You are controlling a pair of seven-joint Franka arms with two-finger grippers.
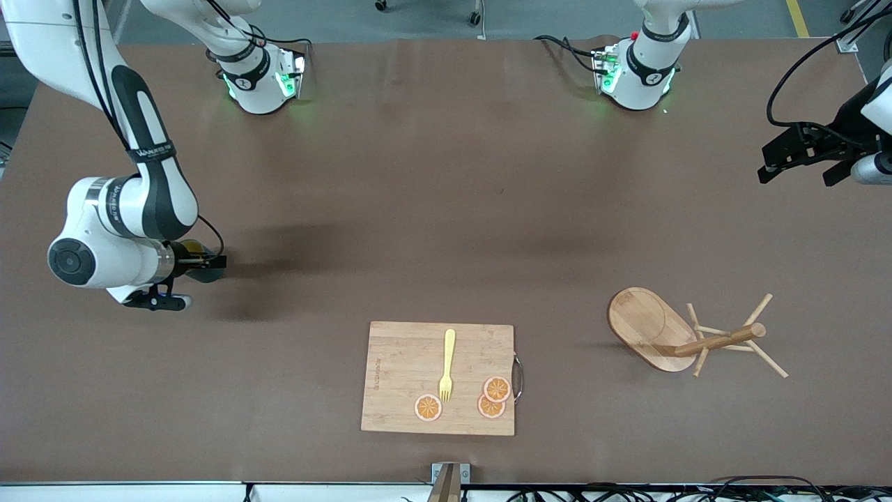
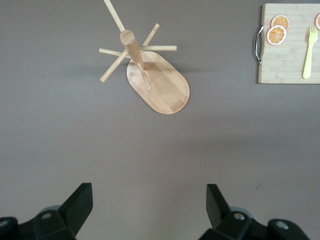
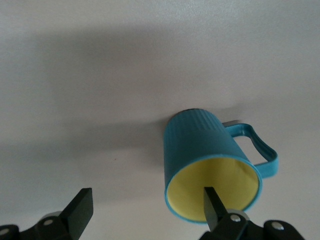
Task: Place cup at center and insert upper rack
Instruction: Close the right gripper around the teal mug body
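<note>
Cup (image 3: 210, 165) hidden under right arm in front view, lettering unseen

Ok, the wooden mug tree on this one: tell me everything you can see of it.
The mug tree looks like light, bare wood: a flat oval base with a shallow groove near its rim, a round central post and several thin pegs fanning out near the post's top. It stands upright on the brown table, base flat on the table, post pointing straight up, no pegs touching the tabletop. It sits beside the cutting board, toward the left arm's end. Nothing hangs on it, and no gripper touches it.
</note>
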